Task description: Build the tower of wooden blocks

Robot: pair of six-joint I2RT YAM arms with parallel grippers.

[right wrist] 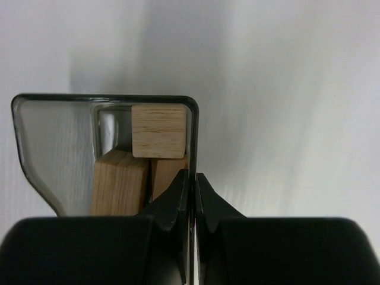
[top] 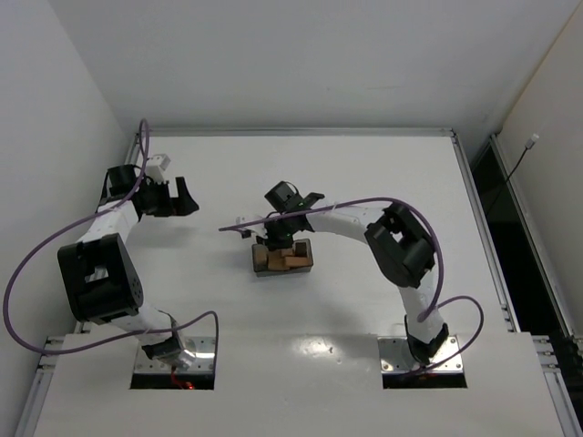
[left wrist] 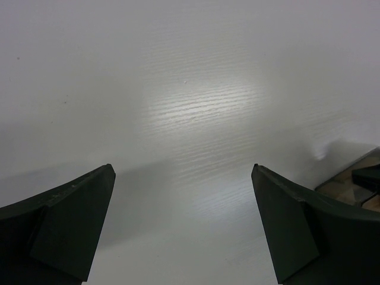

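Stacking not started: the visible wood blocks (right wrist: 158, 130) lie in the bin (right wrist: 71, 96). Right gripper (right wrist: 193, 175) pinches the bin's far wall; left gripper (left wrist: 183, 172) spread wide, empty

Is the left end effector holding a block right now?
No; the left end effector is wide open above the table, with nothing in it.

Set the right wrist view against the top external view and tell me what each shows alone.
Only the right wrist view: the right hand pinched shut on the side wall of the plastic bin, with a light tan cube above two more blocks. Only the top external view: the left hand, open above the table. Both: the bin holding wood blocks.
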